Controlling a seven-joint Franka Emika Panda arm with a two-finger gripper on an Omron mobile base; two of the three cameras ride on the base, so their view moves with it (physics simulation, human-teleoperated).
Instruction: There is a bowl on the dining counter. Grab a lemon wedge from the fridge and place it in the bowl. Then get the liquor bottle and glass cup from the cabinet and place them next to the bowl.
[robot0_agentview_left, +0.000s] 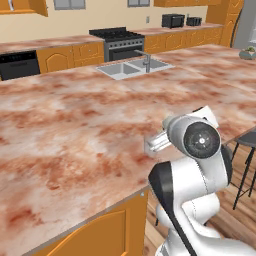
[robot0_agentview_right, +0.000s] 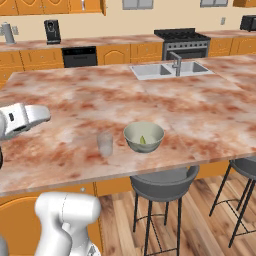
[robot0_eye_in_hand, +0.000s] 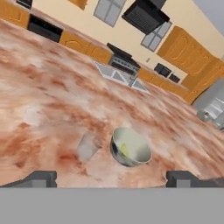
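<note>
A pale green bowl (robot0_agentview_right: 144, 137) stands near the front edge of the dining counter (robot0_agentview_right: 75, 95). A yellow lemon wedge (robot0_agentview_right: 142, 140) lies inside it. Just left of the bowl, a little apart from it, a clear glass cup (robot0_agentview_right: 105, 143) stands upright. The hand view looks down on the glass cup (robot0_eye_in_hand: 87, 146), the bowl (robot0_eye_in_hand: 130, 148) and the lemon wedge (robot0_eye_in_hand: 124, 150). My gripper (robot0_eye_in_hand: 111, 179) hangs above the counter, back from both, open with nothing between its fingertips (robot0_eye_in_hand: 39, 178). The liquor bottle is out of view.
Dark bar stools (robot0_agentview_right: 162, 182) stand under the counter's front edge, one right below the bowl and another (robot0_agentview_right: 245, 167) to the right. A sink with a tap (robot0_agentview_right: 170, 70) is set in the counter's far side. A grey fridge (robot0_agentview_left: 245, 25) stands at the back right.
</note>
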